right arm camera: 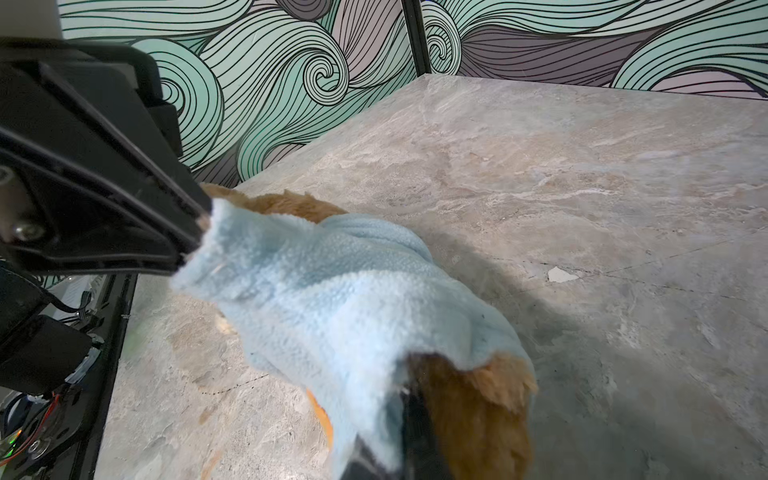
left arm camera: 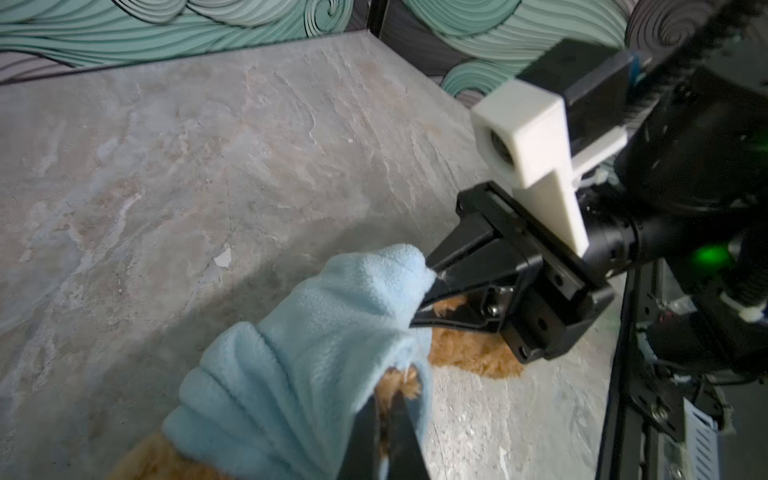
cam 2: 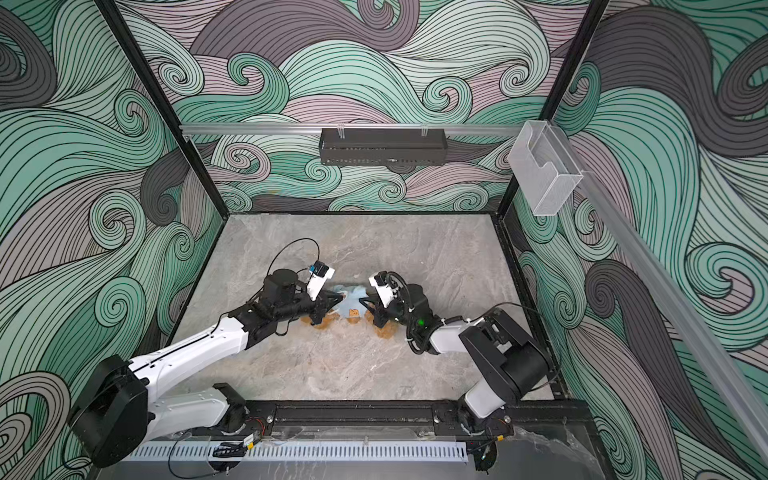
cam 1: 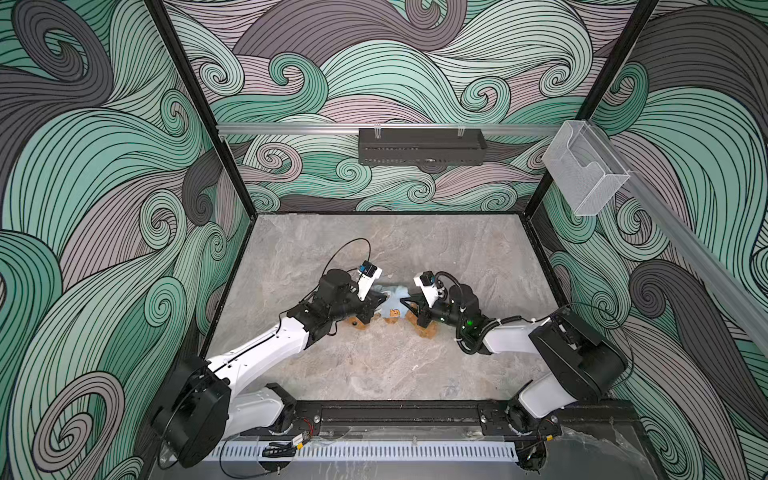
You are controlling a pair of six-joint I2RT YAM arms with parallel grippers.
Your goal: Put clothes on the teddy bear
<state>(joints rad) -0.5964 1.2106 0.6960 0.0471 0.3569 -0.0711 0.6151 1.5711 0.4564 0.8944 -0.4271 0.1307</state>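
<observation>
Duct fronts marbled tabletop, teddy bear, swirled walls

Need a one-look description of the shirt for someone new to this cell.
On the grey stone-look table, look midway between the two arms, where the left tool and right tool face each other. The shirt is the fleece cloth both pinch, pulled over the teddy bear; its pale blue sets it apart from the bear's golden-brown fur and the black tools.
</observation>
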